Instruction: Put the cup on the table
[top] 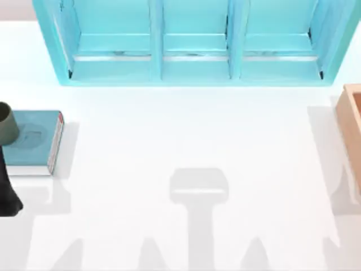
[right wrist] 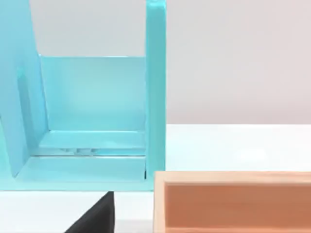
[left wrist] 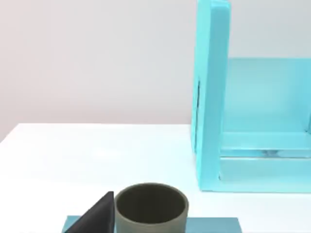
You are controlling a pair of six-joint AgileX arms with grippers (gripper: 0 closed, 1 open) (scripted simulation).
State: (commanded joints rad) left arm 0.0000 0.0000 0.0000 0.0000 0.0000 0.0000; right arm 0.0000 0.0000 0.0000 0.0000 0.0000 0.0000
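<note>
Your left gripper (left wrist: 99, 216) is hovering at the table's (top: 186, 141) left edge, one dark finger just beside the cup (top: 7, 121); you cannot tell its grip. That cup is sitting upright on the teal book (top: 35, 141)

1. The cup (top: 7, 121) is a small, plain olive-grey cylinder with no handle and a darker hollow inside.
2. It stands upright, mouth open upward, at the far left edge of the top view, partly cut off by the frame.
3. The left wrist view shows the cup (left wrist: 151, 208) resting on a teal book (top: 35, 141), so it is not on the bench.
4. The bench (top: 186, 141) is a broad, plain white, flat surface, spreading right and near from the book.
</note>
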